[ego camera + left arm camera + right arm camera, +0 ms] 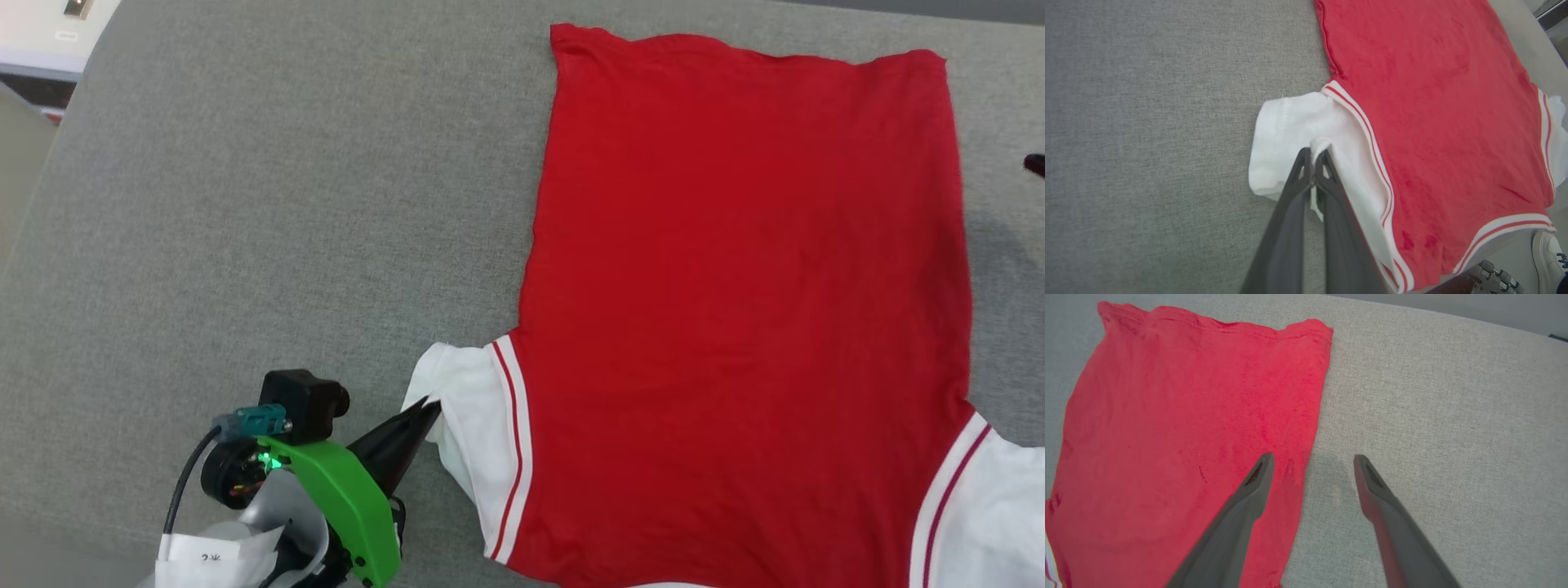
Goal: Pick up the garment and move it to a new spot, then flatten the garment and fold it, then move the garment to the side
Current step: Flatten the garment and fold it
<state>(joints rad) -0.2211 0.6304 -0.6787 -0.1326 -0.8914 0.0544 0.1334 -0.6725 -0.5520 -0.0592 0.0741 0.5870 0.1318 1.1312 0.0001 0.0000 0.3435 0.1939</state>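
The garment point(735, 286) lies spread flat on the grey cloth surface, plain red side up, hem at the far end. Its white sleeves with red-white trim point out to the left and right. My left gripper point(431, 406) is shut on the edge of the left white sleeve point(461, 408); in the left wrist view the dark fingers point(1306, 163) pinch a fold of the sleeve point(1290, 126) beside the red body point(1433, 102). My right gripper point(1313, 457) is open with nothing between its fingers, hovering over the garment's point(1188, 416) right side edge, one finger above the red cloth, the other above bare surface.
The grey cloth surface point(286, 204) stretches wide to the left of the garment and on its right point(1433, 416). Its left edge drops off at the head view's upper left. A person's white shoe point(1545, 249) shows beyond the near edge.
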